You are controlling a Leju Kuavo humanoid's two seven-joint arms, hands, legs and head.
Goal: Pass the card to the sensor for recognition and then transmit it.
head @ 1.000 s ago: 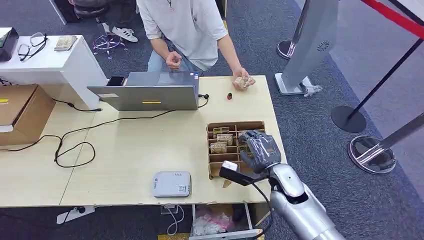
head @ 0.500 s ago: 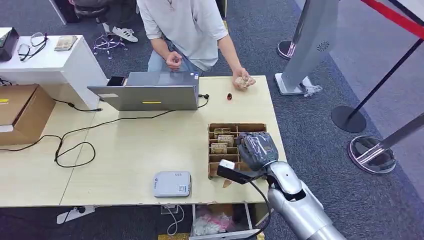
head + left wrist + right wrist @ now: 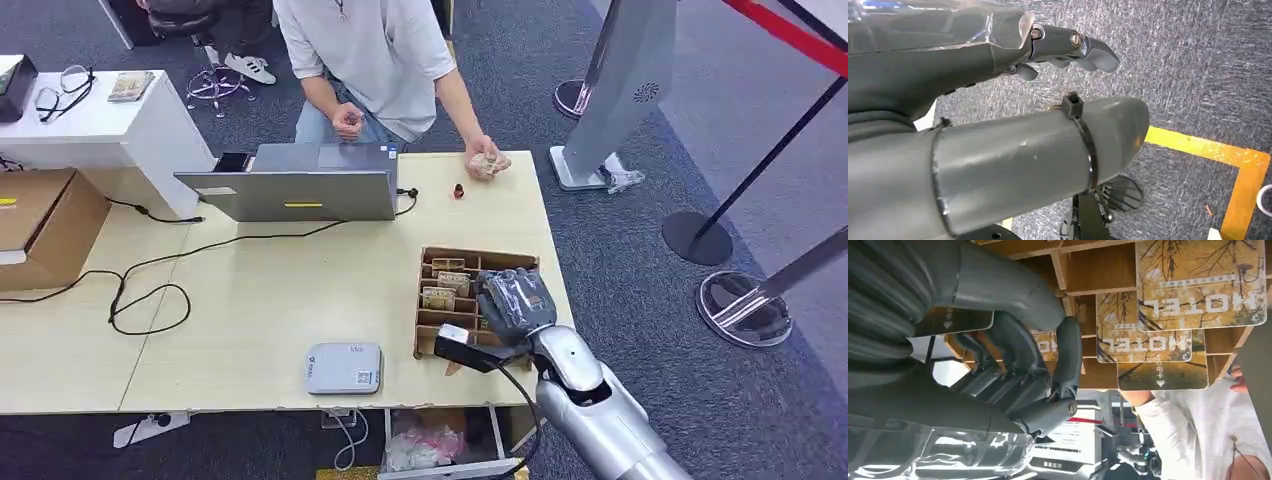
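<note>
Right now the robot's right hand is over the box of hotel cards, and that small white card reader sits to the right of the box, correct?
Not quite. The right hand is over the box, but the head view shows the card reader to the box's left, near the table's front edge.

Right wrist view — cards [image 3: 1198, 282] standing in the divided wooden box [image 3: 1098, 275] carry the word "HOTEL" in large pale letters over a yellow-leaf picture, shown inverted in this view. One card [image 3: 1143, 342] behind repeats "HOTEL"; a partly hidden card [image 3: 1044, 346] shows only "HO". A small line of print above the word on the nearest card is too fine to read. The lowest card [image 3: 1163, 376] bears two small Chinese characters, apparently 电卡, with a small arrow mark.

Head view — print on the white sensor [image 3: 343, 368] — unreadable.
</note>
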